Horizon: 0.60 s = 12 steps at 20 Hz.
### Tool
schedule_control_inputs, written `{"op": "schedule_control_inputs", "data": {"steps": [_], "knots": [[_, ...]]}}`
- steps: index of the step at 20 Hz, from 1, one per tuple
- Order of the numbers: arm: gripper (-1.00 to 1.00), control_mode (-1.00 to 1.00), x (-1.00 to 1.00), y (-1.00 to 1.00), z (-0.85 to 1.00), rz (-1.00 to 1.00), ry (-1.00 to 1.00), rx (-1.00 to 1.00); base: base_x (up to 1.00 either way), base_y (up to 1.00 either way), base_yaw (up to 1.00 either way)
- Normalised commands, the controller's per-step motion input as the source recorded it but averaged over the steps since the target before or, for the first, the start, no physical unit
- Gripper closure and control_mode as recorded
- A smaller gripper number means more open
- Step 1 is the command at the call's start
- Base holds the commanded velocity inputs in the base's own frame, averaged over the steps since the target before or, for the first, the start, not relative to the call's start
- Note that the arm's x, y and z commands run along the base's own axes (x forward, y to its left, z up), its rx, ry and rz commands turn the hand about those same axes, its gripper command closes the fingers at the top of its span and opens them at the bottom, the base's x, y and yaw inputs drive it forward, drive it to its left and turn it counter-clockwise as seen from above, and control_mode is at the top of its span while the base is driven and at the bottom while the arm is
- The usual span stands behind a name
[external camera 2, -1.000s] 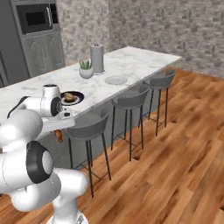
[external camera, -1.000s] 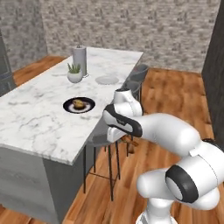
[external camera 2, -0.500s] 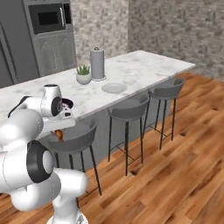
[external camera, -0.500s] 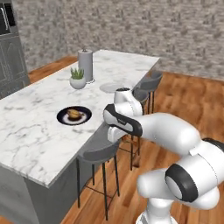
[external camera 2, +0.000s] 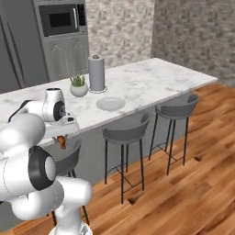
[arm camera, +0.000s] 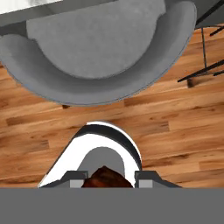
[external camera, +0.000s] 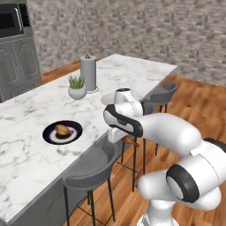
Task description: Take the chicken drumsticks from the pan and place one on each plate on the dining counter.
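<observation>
One chicken drumstick (external camera: 64,130) lies on the dark navy plate (external camera: 49,135) on the dining counter (external camera: 132,73). The pale plate (external camera 2: 110,103) sits bare farther along the counter, near the paper towel roll. My gripper (external camera: 127,140) hangs off the counter's edge above a stool, shut on the second drumstick (arm camera: 105,178). That drumstick shows as a brown lump (external camera 2: 61,142) under my hand. The gripper (arm camera: 107,181) points down at the stool seat. The pan is out of view.
A grey stool seat (arm camera: 100,48) lies right under the hand, over wood floor. More stools (external camera 2: 126,131) line the counter's side. A paper towel roll (external camera: 88,73) and a small potted plant (external camera: 77,87) stand on the counter. Dark cabinets with a microwave (external camera 2: 59,19) stand behind.
The whole scene has shifted in both base views: the base has driven along the counter toward the pale plate. The arm keeps its pose, gripper still shut on the drumstick.
</observation>
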Motion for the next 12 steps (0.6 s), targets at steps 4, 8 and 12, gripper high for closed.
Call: {"op": "schedule_control_inputs", "data": {"steps": [4, 8, 12], "knots": [[1.00, 1.00, 0.00, 0.00, 0.00, 0.00, 0.00, 0.00, 0.49, -0.71, 0.26], [1.00, 1.00, 0.00, 0.00, 0.00, 0.00, 0.00, 0.00, 0.47, -0.70, 0.28], [1.00, 1.00, 0.00, 0.00, 0.00, 0.00, 0.00, 0.00, 0.51, -0.67, 0.29]]}}
